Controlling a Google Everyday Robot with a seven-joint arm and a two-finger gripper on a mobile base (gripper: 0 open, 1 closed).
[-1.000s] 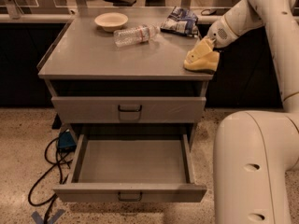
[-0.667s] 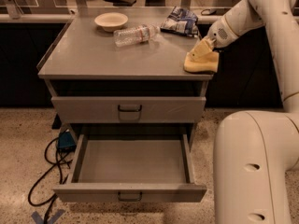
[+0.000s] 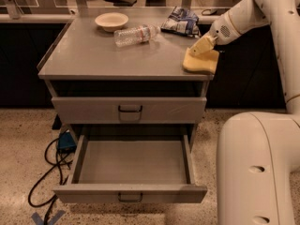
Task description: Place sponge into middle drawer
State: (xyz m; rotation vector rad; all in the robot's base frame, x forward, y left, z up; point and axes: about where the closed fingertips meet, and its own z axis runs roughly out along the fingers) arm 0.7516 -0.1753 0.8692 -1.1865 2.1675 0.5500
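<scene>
The pale yellow sponge (image 3: 200, 63) lies flat on the grey cabinet's top (image 3: 93, 55), at its front right corner, reaching the right edge. My gripper (image 3: 202, 46) comes in from the right and is down on the sponge's upper side, touching it. The middle drawer (image 3: 131, 163) is the lower handled one. It is pulled fully open toward me and its inside is bare. The sponge sits above and to the right of the drawer's opening.
A cream bowl (image 3: 111, 20), a plastic bottle (image 3: 136, 34) lying on its side and a blue snack bag (image 3: 180, 21) are at the back of the top. The upper handled drawer (image 3: 129, 109) is closed. Black cables (image 3: 47, 172) lie on the floor at left. My white body (image 3: 258, 172) fills the lower right.
</scene>
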